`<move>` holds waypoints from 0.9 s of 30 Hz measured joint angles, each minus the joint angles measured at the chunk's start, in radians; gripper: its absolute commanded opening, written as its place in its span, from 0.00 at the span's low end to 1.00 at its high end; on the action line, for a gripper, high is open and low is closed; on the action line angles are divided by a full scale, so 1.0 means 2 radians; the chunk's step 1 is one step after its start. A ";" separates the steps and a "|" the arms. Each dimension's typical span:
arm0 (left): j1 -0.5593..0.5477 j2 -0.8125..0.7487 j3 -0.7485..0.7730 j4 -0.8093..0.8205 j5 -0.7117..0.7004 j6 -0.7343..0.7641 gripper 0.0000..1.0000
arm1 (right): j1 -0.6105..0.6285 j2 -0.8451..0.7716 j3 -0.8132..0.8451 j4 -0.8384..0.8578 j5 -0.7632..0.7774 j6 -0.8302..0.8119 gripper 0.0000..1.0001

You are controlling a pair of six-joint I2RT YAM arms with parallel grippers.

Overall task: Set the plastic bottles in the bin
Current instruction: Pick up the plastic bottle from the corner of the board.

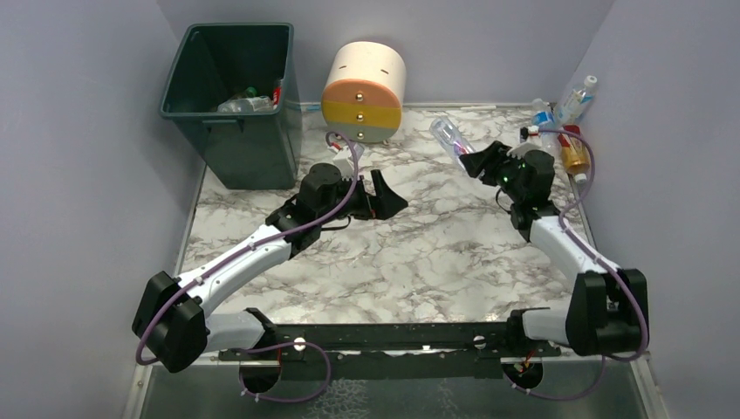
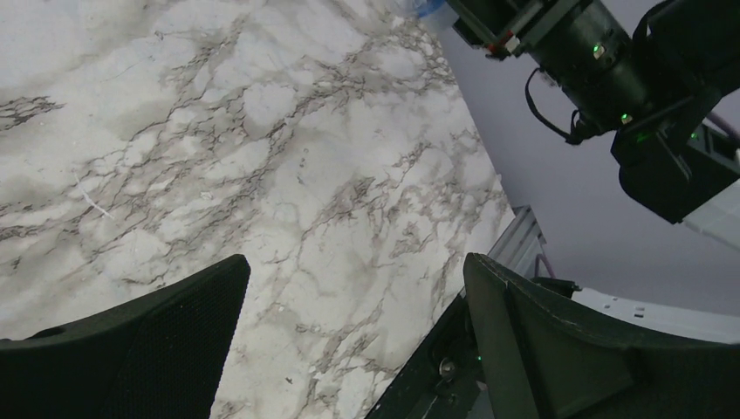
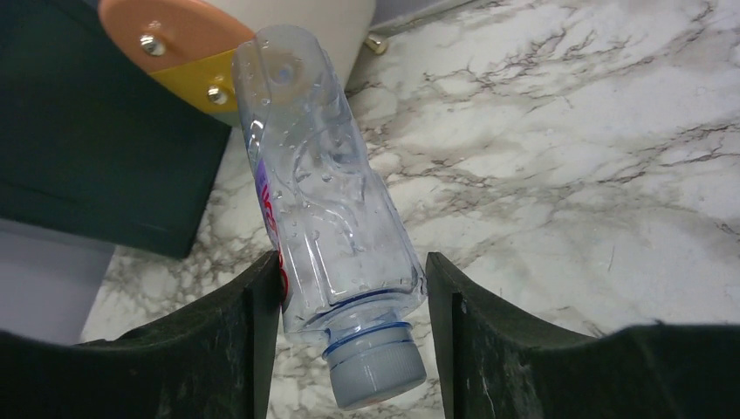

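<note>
**R arm has a clear bottle: light, slick, easy to crush**

The table (image 1: 436, 253) is a marble top. The bin (image 1: 253, 153) stands at the far-left corner, dark green, w/ few bottles (image 1: 247, 104) already inside. The drawer unit (image 1: 364, 92) sits just beside the bin and is not your target. The other plastic bottles (image 1: 563, 122) are bunched in the far-right corner.

- **L gripper (image 2: 353, 271):** jaws wide, nothing between them, hovering over mid table.
- **R gripper (image 3: 353, 271):** jaws narrowed onto the clear bottle (image 3: 323, 192). It is pinched at the shoulder just above the cap (image 3: 375, 380), off the table, w/ its base pointing toward the bin side.

Handling, my read:
- It looks near empty w/ droplets on the wall, so v light.
- The thin wall prob dents if you squeeze.
- The smooth surface could slip, and an end-hold lets the body swing.
- The shoulder/neck is the stiffest spot, so your hold there is OK. Go easy on tilt.
</note>
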 measured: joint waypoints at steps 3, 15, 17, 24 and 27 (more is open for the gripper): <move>0.000 0.000 -0.002 0.026 0.002 -0.020 0.99 | 0.000 -0.048 -0.027 -0.011 -0.025 0.014 0.57; 0.000 0.000 -0.040 0.182 0.018 -0.152 0.99 | 0.001 -0.188 -0.080 -0.041 -0.115 0.072 0.57; 0.000 -0.003 -0.049 0.209 0.018 -0.175 0.99 | 0.003 -0.200 -0.084 -0.043 -0.127 0.084 0.57; 0.000 -0.011 -0.072 0.261 0.005 -0.231 0.99 | 0.013 -0.229 -0.085 -0.045 -0.159 0.121 0.57; 0.000 -0.012 -0.077 0.276 -0.004 -0.243 0.99 | 0.022 -0.233 -0.085 -0.045 -0.168 0.131 0.57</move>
